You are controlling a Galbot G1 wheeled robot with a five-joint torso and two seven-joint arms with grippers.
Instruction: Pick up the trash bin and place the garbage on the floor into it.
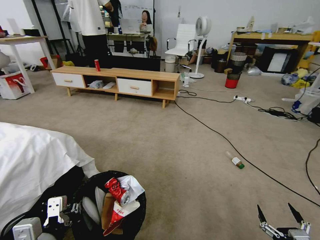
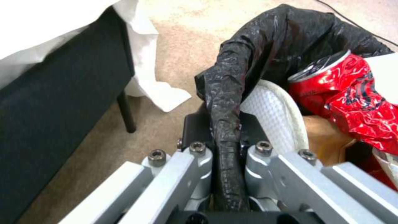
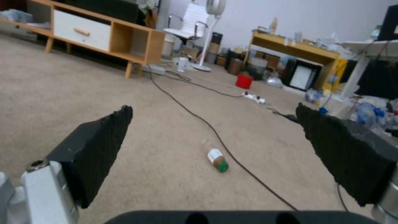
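The trash bin (image 1: pixel 133 213), black with a black liner, hangs at the lower left of the head view. My left gripper (image 2: pixel 226 124) is shut on its lined rim (image 2: pixel 232 93). Inside lie a crushed red can (image 2: pixel 352 96), a brown paper bag (image 2: pixel 323 137), a red-white packet (image 1: pixel 116 213) and a pale tissue (image 1: pixel 133 186). One piece of garbage, a clear green-capped bottle (image 1: pixel 235 160), lies on the floor (image 1: pixel 160 143) beside a black cable. Low at the right, my right gripper (image 1: pixel 280 210) is open, and the bottle (image 3: pixel 217 159) lies ahead of it between its fingers (image 3: pixel 104 143).
A bed with a white sheet (image 1: pixel 30 156) stands close on the left, next to the bin. Black cables (image 1: pixel 213 131) cross the carpet to a power strip (image 1: pixel 242 98). Farther off are a low wooden cabinet (image 1: pixel 116 80) bearing an upright red can (image 1: pixel 97 65), and a red-bottomed bin (image 1: pixel 232 79).
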